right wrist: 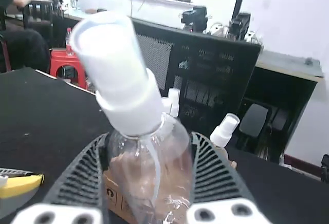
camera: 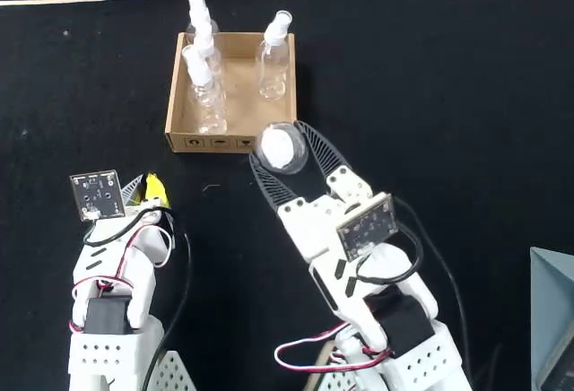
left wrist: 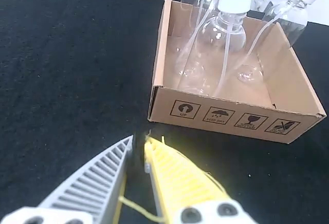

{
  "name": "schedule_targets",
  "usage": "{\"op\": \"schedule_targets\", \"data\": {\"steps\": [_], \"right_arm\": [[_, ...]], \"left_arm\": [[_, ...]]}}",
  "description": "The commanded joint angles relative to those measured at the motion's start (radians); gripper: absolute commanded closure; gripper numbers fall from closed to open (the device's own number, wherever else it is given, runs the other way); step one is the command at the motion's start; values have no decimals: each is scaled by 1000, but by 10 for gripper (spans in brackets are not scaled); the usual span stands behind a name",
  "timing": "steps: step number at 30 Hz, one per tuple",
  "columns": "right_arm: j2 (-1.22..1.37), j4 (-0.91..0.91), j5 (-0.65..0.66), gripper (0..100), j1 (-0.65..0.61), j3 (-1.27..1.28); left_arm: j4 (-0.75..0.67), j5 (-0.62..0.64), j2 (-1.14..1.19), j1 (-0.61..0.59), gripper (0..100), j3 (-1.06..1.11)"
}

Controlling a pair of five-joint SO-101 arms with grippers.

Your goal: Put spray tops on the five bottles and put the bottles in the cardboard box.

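While one arm is idling, its neighbour is gripping

Nearest me, the left gripper is resting with its jaws together (nothing in them). Beyond it, the right gripper is clamping a capped bottle just before the cardboard box, where other capped bottles are standing upright.

Bright, even light falls from overhead on the matte black bench, and we find hardly a shadow on it. The white spray tops bleach to flat white in the high view, and the clear bottles carry small glints. Nearest the lens, the spray top of the bottle clasped in the right pincer looks washed out, against a glowing pale wall.
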Motion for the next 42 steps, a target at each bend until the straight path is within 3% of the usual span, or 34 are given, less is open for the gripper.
{"op": "schedule_targets", "data": {"steps": [1,21,29,42], "right_arm": [[44,-91,9,987,32,-88],[796,-511,-2,986,86,-265],[1036,-574,-201,986,183,-380],[1244,-715,-203,986,181,-435]], "left_arm": [[3,0,-11,-10,970,22],[5,-5,-8,-10,970,22],[5,-6,-8,-10,970,22],[5,-6,-8,-10,970,22]]}}
